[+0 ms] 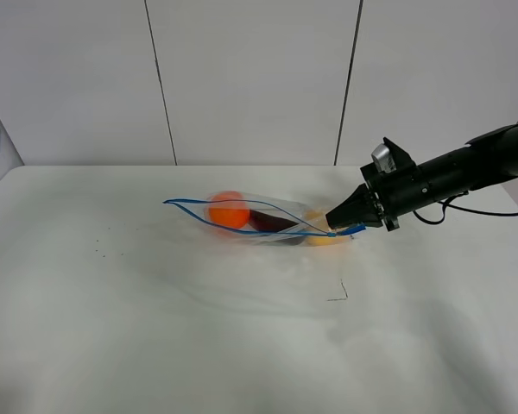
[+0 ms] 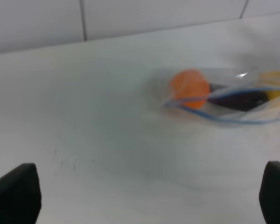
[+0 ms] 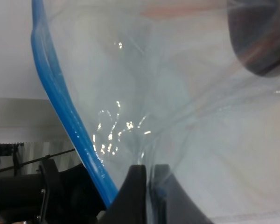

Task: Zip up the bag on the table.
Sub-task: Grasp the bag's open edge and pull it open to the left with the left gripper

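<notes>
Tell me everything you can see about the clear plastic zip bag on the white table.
The clear crinkly plastic zip bag lies on the white table, its long side running across the exterior view. Its blue zipper strip gapes: the two tracks part in the middle and meet at the ends, so it is not zipped. Through the film show a round orange item, a dark purple item and a yellow item. The right gripper is shut on the bag's right end. Nothing else touches it.

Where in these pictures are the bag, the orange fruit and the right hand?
bag (image 1: 278, 206): exterior high view, on its clear plastic wall.
orange fruit (image 1: 229, 210): exterior high view, on its middle.
right hand (image 1: 335, 227): exterior high view, between its fingertips.
</notes>
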`<state>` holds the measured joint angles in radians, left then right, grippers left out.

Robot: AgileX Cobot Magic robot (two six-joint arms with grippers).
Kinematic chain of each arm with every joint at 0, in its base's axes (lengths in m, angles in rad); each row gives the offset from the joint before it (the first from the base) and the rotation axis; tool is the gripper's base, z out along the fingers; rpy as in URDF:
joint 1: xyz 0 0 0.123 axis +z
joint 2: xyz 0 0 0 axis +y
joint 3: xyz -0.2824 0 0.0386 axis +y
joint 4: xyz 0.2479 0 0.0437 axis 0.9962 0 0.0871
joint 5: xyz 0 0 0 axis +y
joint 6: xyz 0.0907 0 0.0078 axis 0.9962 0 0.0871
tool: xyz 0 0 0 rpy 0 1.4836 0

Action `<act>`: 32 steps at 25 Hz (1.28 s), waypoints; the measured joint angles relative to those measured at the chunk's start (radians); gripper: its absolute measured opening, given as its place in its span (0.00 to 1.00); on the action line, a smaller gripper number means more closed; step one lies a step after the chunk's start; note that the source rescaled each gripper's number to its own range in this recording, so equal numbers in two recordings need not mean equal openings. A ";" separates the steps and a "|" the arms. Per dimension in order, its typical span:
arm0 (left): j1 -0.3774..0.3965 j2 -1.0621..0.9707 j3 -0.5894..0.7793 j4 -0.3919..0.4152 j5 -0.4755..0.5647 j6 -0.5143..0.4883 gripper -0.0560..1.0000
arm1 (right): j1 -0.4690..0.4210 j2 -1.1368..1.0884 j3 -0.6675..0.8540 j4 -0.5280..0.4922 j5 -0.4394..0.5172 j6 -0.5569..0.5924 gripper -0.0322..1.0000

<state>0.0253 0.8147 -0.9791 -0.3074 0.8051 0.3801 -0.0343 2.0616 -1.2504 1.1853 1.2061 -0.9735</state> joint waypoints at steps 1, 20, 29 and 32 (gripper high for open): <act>-0.001 0.039 -0.028 -0.003 -0.004 0.021 0.95 | 0.000 0.000 0.000 0.000 0.000 0.003 0.03; -1.085 0.640 -0.097 1.457 -0.028 -0.782 0.93 | 0.000 0.000 0.000 0.000 0.000 0.031 0.03; -1.192 0.953 -0.097 1.815 -0.145 -1.021 0.93 | 0.000 0.000 0.000 0.010 0.001 0.070 0.03; -1.195 1.002 -0.097 1.919 -0.165 -1.107 0.93 | 0.000 0.000 0.000 0.017 0.001 0.073 0.03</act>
<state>-1.1699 1.8171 -1.0759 1.6121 0.6401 -0.7273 -0.0343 2.0616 -1.2504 1.2023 1.2068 -0.9001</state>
